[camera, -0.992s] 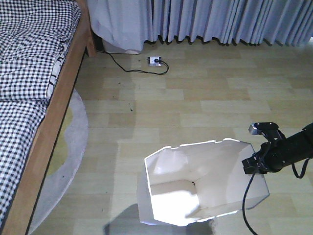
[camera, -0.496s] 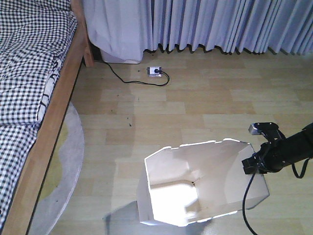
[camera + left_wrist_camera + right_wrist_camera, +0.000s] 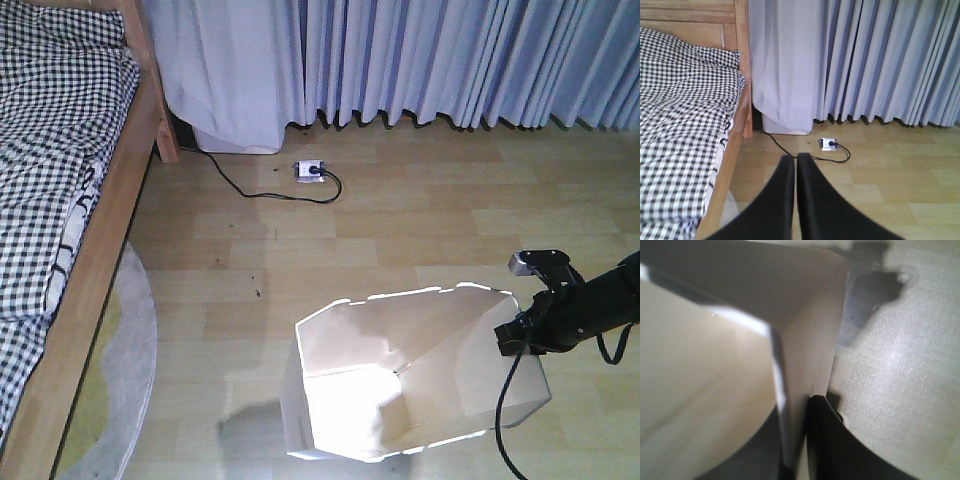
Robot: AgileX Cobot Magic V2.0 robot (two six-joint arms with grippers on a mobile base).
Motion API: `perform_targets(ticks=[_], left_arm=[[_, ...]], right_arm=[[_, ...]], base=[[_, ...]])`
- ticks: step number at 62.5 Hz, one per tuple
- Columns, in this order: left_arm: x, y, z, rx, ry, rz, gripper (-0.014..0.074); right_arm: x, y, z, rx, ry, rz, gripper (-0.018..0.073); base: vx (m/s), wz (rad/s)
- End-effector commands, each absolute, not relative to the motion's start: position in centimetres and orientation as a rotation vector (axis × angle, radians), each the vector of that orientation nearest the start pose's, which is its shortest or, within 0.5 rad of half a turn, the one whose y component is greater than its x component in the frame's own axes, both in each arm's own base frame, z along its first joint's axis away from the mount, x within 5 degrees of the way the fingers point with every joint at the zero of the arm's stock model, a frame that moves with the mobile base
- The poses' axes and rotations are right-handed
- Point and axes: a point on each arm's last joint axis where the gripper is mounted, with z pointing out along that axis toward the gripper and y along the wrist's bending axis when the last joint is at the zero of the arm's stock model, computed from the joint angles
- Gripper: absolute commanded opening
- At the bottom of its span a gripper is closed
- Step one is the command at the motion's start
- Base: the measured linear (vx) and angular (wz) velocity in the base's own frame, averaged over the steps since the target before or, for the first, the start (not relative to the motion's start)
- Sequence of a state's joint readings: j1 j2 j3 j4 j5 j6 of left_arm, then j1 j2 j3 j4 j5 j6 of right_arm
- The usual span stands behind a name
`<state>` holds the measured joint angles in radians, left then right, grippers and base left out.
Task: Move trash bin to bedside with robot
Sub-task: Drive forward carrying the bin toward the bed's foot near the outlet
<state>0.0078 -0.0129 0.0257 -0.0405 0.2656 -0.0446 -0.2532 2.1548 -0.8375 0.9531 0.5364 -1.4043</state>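
Your right gripper (image 3: 517, 338) pinches the right wall of the trash bin (image 3: 400, 350), one finger inside and one outside, probably so the bin travels with the base. The bin sits near, right of centre, well apart from the bedside (image 3: 95, 270) on the left. Your left gripper (image 3: 796, 195) is closed on nothing. Bare floor (image 3: 400, 240) lies between them. Mind the rug (image 3: 135, 340) edge beside the bed frame, and the power strip (image 3: 310, 171) on the far side.

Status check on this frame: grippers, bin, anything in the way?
Left gripper shut, empty. Right gripper shut on trash bin rim. Bin short of bed; rug edge lies between.
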Motion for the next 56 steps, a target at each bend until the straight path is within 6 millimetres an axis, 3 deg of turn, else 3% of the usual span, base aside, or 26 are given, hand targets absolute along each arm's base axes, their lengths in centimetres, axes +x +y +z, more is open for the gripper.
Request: perform_targets(ticks=[1,56], left_arm=[[5.53,-0.03,18.42,-0.080,1.689,-0.072,-0.0006],[5.53,-0.03,18.42,-0.080,1.689,-0.072,-0.0006]], right_arm=[[29.96,-2.62,5.46,-0.359,2.789,0.780,-0.0005],[29.96,-2.62,5.47,-0.359,2.789,0.781,-0.0005]], base=[[0.28,0.00],[0.23,0.02]])
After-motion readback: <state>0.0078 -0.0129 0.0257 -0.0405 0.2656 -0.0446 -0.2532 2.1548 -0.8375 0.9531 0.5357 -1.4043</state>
